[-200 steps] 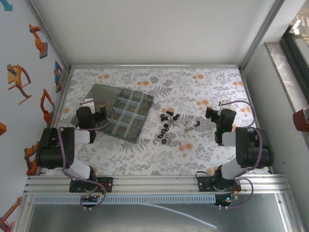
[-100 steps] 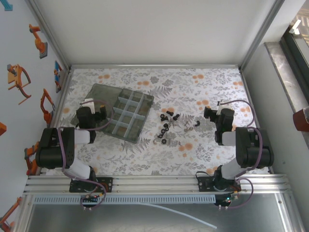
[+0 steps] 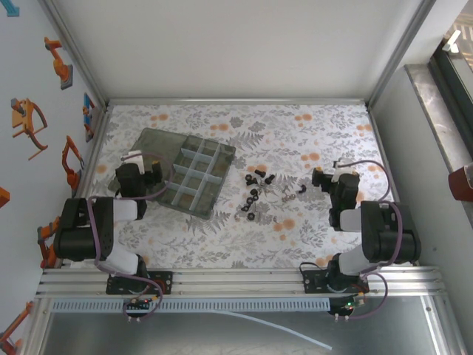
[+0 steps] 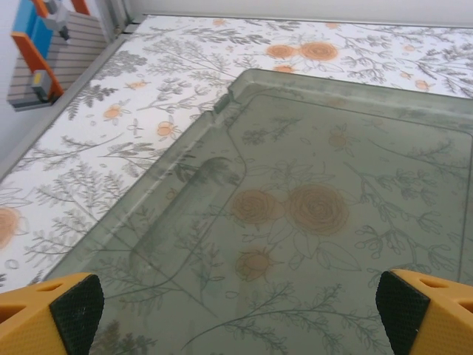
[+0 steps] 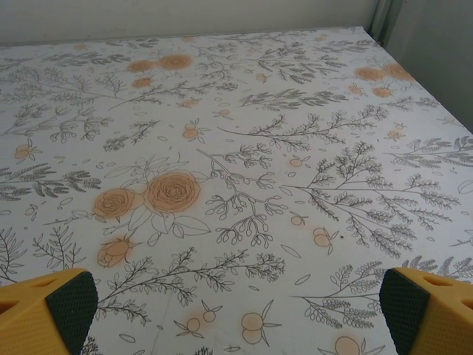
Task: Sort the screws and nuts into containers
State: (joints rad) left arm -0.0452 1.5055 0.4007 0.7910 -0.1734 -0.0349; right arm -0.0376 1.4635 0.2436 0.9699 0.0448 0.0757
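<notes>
Against a second back, finds the right pincer (image 3: 318, 177) drawn slightly nearer its base and angled toward the scatter, jaws wide and holding nothing. Reads as lining up for a pick, with the sorting hardly begun. Places the screws and nuts (image 3: 253, 194) loose on the tabletop (image 3: 295, 133), just left of that pincer, between it and the containers (image 3: 194, 171). Shows the left pincer (image 3: 153, 168) equally wide, empty, poised over the box lid (image 4: 310, 207).

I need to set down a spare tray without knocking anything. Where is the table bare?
Bare: the far strip between the back wall and the organizer box, and the near band between the screws and nuts and the base rail. Crowded: mid-table, from the box across the scattered hardware to the right hand.
</notes>
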